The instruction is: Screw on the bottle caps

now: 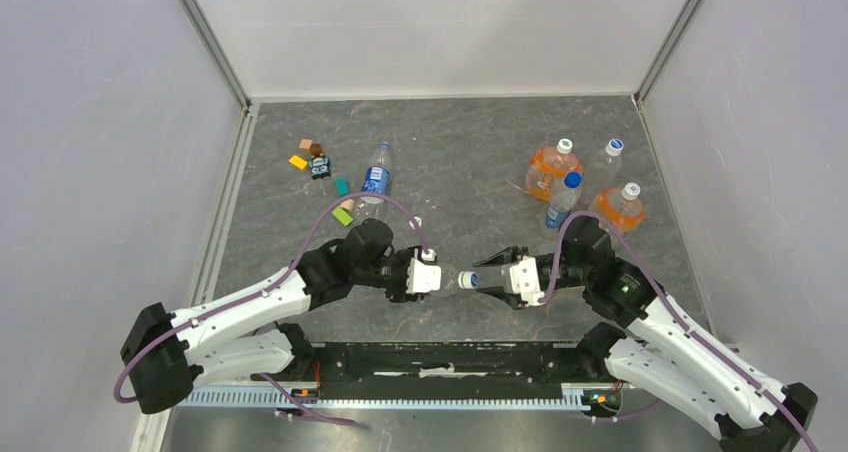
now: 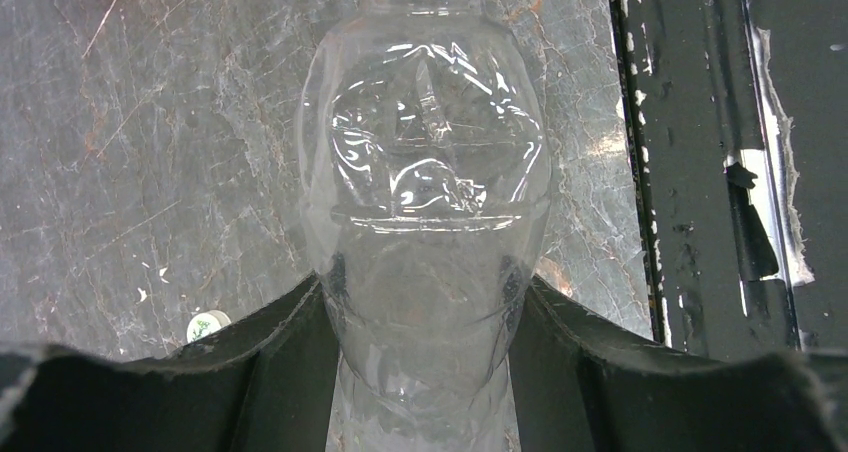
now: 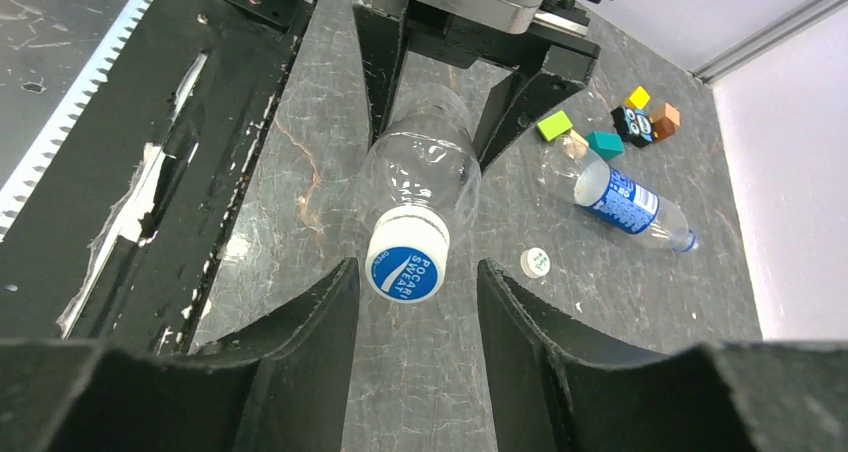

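Right wrist view: left gripper (image 3: 452, 107) clamps the unlabelled bottle (image 3: 425, 167) at an upward tilt, its neck aimed straight at the right gripper (image 3: 418, 272), whose jaws stand apart, flanking the cap (image 3: 405, 257) on the neck.

"POCARI SWEAT" on the cap (image 3: 405, 269) of the clear bottle (image 3: 425, 167)

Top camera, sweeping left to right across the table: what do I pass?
Coloured blocks → blue-label bottle → left claw → capped unlabelled bottle it grips → right claw → standing bottle group.
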